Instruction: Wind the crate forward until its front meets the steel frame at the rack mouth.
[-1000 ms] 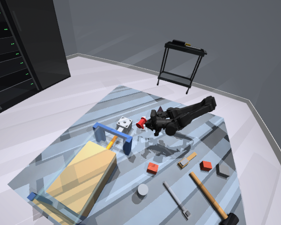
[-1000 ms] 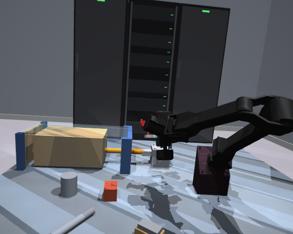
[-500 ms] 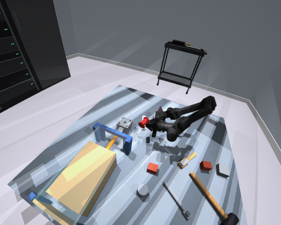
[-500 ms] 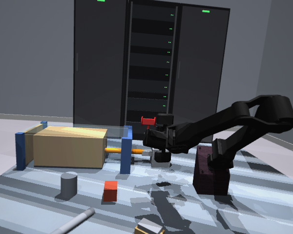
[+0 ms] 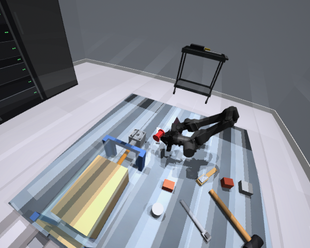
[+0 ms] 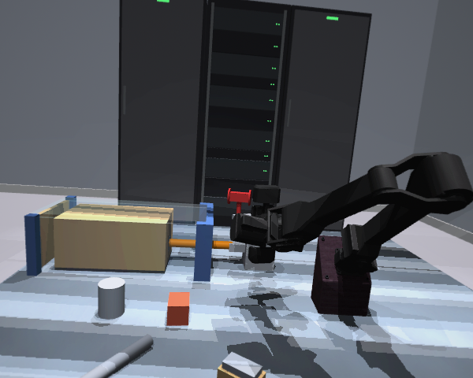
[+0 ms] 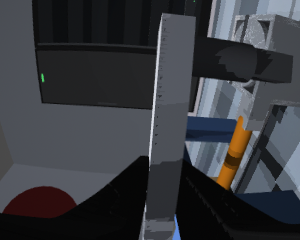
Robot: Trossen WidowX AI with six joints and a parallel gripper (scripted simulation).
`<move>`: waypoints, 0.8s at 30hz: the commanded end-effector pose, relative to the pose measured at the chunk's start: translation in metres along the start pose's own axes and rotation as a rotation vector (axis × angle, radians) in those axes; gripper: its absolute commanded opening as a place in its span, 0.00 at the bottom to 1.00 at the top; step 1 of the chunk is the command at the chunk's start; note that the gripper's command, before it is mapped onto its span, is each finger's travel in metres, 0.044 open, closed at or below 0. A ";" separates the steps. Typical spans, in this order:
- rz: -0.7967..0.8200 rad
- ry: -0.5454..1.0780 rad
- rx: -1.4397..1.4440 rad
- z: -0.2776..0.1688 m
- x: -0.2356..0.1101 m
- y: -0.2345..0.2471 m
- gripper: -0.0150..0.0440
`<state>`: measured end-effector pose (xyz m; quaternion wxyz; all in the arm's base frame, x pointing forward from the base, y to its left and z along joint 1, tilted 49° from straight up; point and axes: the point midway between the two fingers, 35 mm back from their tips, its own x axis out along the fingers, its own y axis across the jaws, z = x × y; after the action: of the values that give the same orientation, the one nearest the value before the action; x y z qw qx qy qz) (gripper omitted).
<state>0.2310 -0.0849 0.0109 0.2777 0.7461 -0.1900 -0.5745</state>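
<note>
My gripper [image 5: 164, 139] [image 6: 244, 227] [image 7: 160, 166] is shut on the winch handle, a flat grey bar [image 7: 169, 114] with a red knob [image 5: 158, 135] [image 6: 240, 196]. A dark key peg [image 7: 233, 62] sticks out sideways from the bar's far end. The handle hangs just right of the grey winch [image 5: 137, 137] [image 7: 260, 27], whose top hole is empty. An orange rod [image 5: 122, 157] [image 6: 191, 242] [image 7: 232, 150] runs from the winch through the blue steel frame [image 5: 141, 159] [image 6: 205, 250] to the tan crate [image 5: 93, 192] [image 6: 110, 238]. The crate sits flat under the clear guard, a gap behind the frame.
On the bench lie an orange block [image 5: 168, 185] [image 6: 178, 308], a red block [image 5: 227, 182], a grey block [image 5: 246, 187], a white cylinder [image 5: 157, 208] [image 6: 110, 297], a grey bar tool [image 5: 195, 220], a hammer [image 5: 230, 214] and a small brush [image 5: 205, 177]. The arm's base [image 6: 340, 276] stands to the right.
</note>
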 end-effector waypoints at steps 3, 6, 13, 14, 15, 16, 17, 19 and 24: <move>-0.001 -0.009 -0.004 -0.002 0.017 -0.001 0.25; -0.003 -0.010 -0.003 -0.004 0.027 -0.002 0.25; -0.006 -0.011 -0.002 -0.005 0.052 -0.004 0.25; -0.006 -0.011 -0.002 -0.005 0.055 -0.004 0.25; -0.006 -0.011 -0.001 -0.005 0.059 -0.004 0.25; -0.006 -0.011 -0.001 -0.005 0.062 -0.004 0.25; -0.006 -0.011 -0.001 -0.005 0.066 -0.004 0.25; -0.006 -0.010 -0.001 -0.004 0.073 -0.005 0.25; -0.004 -0.009 -0.001 -0.001 0.090 -0.005 0.25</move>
<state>0.2567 -0.1275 -0.0519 0.2739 0.7469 -0.1865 -0.5765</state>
